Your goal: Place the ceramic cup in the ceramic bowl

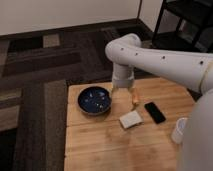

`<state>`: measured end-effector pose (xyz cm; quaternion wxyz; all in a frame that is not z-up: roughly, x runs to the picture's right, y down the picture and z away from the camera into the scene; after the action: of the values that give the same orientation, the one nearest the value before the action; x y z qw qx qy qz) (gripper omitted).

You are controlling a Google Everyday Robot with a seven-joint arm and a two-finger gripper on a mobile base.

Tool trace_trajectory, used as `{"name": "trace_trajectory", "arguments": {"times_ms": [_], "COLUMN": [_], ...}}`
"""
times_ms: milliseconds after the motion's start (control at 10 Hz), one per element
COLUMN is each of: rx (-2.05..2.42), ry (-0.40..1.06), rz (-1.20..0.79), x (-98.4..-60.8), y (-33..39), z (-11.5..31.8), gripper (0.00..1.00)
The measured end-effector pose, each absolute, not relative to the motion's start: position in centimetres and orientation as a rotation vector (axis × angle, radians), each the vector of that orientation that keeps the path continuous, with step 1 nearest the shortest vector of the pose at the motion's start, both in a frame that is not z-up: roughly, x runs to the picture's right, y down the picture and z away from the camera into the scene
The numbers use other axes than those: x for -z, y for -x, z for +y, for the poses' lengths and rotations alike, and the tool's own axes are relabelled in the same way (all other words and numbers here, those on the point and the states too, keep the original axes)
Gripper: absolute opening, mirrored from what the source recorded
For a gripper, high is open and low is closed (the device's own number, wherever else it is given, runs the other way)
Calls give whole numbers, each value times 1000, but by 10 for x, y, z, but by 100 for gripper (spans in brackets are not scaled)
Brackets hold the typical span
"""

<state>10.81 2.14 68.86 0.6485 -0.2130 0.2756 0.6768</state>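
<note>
The dark-blue ceramic bowl (pixel 94 100) with light specks sits on the left part of the wooden table (pixel 100 145). The white ceramic cup (pixel 178 131) stands upright near the table's right edge, partly hidden behind my arm's near segment. My white arm reaches in from the right, and its wrist hangs over the table's far side. The gripper (pixel 117 90) points down just beyond the bowl's right rim, open, with nothing in it. It is far from the cup.
A flat white block (pixel 131 120) lies in the middle of the table. A black phone (pixel 155 112) lies to its right and a small orange object (pixel 134 96) behind it. A dark shelf frame (pixel 187 22) stands at back right on a patterned carpet (pixel 45 65).
</note>
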Motion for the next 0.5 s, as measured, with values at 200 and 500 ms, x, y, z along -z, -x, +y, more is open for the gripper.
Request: {"name": "trace_trajectory", "arguments": {"times_ms": [200, 500], "rx": [-1537, -1535], "ry": [489, 488], "rz": [616, 617], "x": [-689, -689], "y": [-103, -103], "z": [21, 21], "gripper": [65, 65]}}
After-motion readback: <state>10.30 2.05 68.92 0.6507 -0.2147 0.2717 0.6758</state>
